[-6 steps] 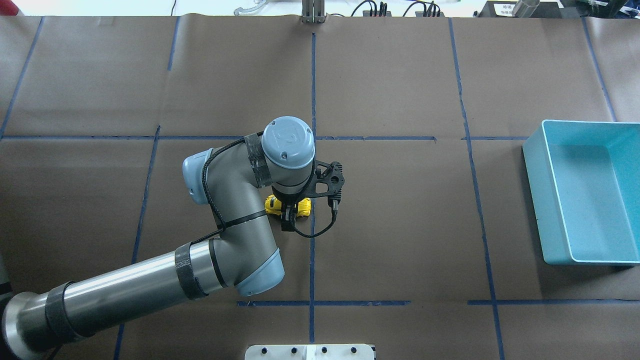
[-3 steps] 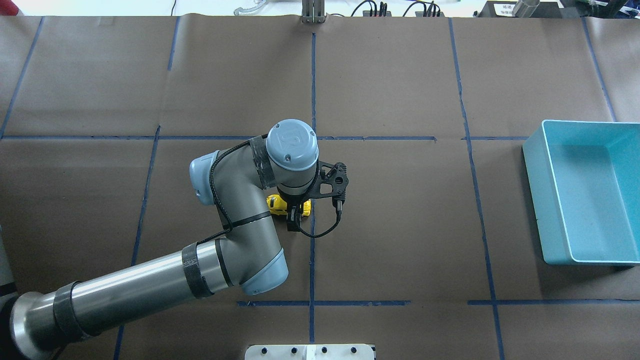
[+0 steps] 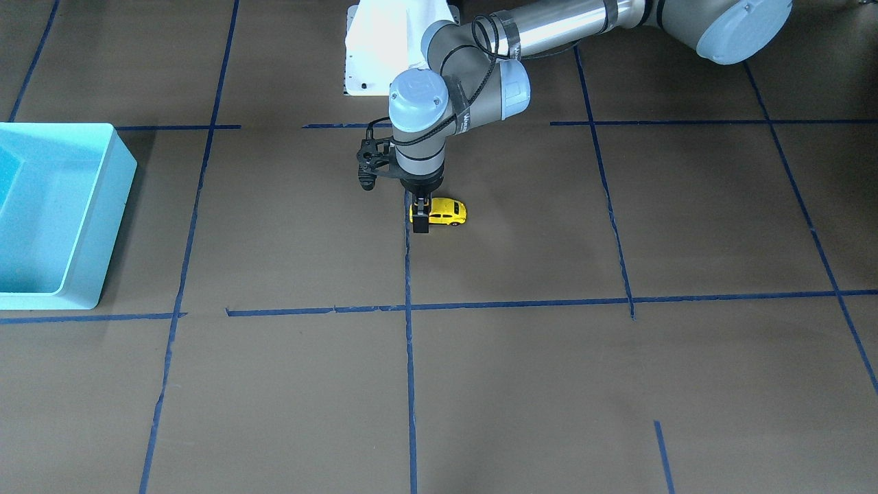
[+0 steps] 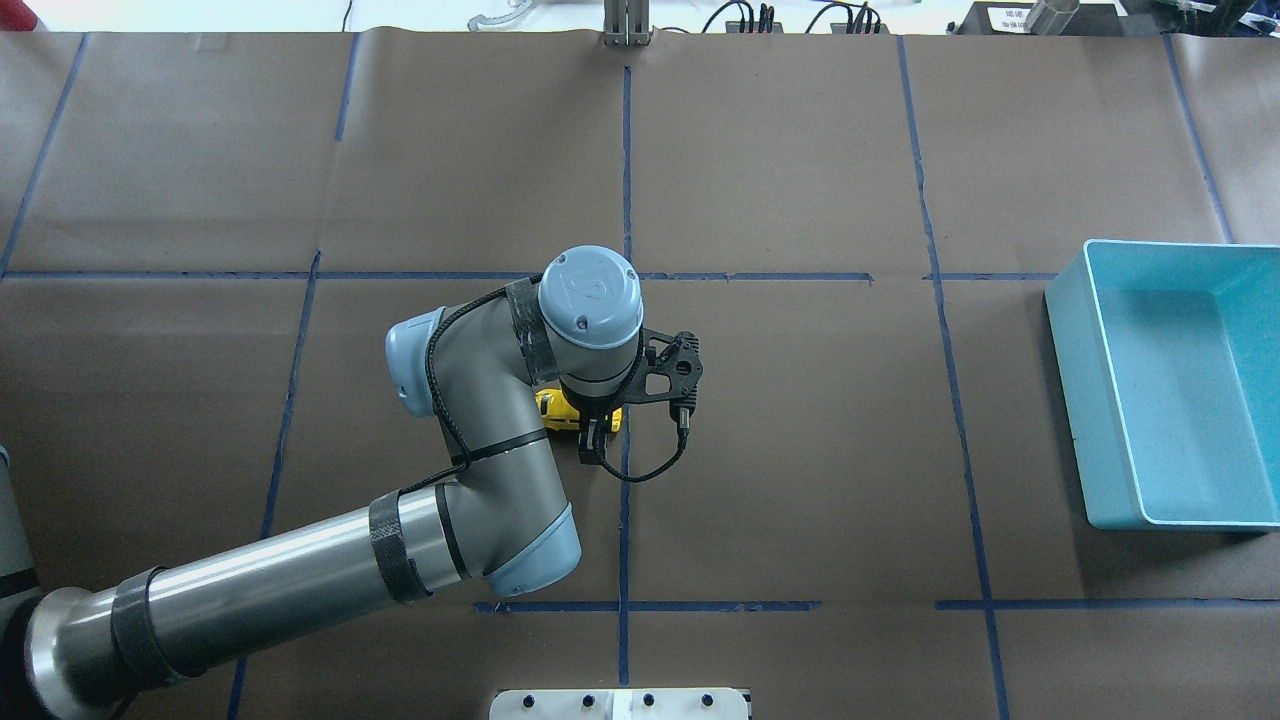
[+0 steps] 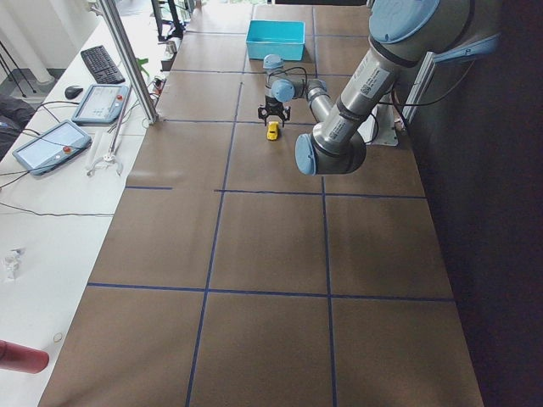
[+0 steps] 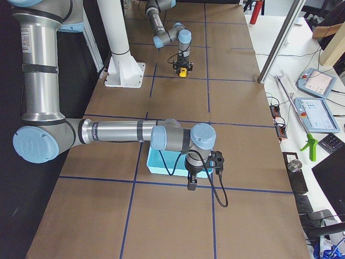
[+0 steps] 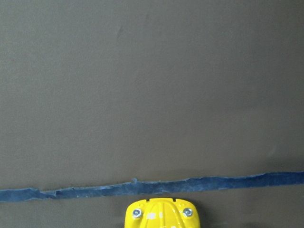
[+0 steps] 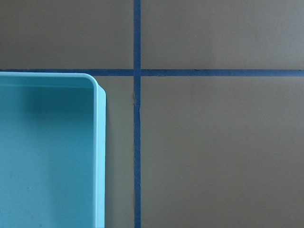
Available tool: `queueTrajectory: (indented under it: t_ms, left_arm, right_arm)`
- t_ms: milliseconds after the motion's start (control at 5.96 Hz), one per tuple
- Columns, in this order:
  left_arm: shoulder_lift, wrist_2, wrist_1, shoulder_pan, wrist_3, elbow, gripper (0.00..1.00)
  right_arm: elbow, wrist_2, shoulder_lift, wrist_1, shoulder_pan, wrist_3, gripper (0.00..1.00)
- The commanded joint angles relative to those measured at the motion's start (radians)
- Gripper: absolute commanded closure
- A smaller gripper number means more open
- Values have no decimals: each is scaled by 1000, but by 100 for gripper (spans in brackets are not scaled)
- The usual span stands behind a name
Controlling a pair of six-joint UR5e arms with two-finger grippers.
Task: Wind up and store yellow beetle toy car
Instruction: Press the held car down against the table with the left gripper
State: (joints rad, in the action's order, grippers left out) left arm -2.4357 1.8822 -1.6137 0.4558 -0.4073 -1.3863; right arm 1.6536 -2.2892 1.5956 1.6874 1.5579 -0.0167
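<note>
Yellow beetle toy car (image 3: 446, 211) on brown paper, wheels down, just beside a blue tape line (image 3: 406, 274). Left gripper (image 3: 420, 217) lowered over one end of it, one dark finger showing on the operators' side; merely straddling, not yet clamped. Since a second ago: gripper shifted slightly along the car toward the turquoise bin (image 4: 1090, 400), car seemingly unmoved. Judged: wind-up pull-back barely begun, storing not yet started, bin well apart

Left arm (image 4: 300, 580) outstretched, wrist (image 4: 590, 300) vertical, fingers (image 3: 420, 223) straddling yellow beetle toy car (image 3: 449, 210)
</note>
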Motion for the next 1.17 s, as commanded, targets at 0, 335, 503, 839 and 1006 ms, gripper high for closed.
queueTrajectory:
  t_ms: [0, 335, 503, 839, 1006]
  left_arm:
    - [1, 2, 0, 1, -8, -2, 56]
    - [6, 43, 3, 24, -11, -16, 95]
    - [7, 67, 2, 41, -15, -23, 98]
    - [32, 71, -105, 64, -13, -30, 100]
    - [41, 71, -159, 67, -7, -30, 100]
  right_arm:
    - [0, -1, 1, 0, -1, 3, 0]
    - [0, -4, 1, 0, -1, 4, 0]
    - [0, -4, 1, 0, -1, 4, 0]
    - [0, -4, 1, 0, -1, 3, 0]
    - [0, -4, 1, 0, -1, 3, 0]
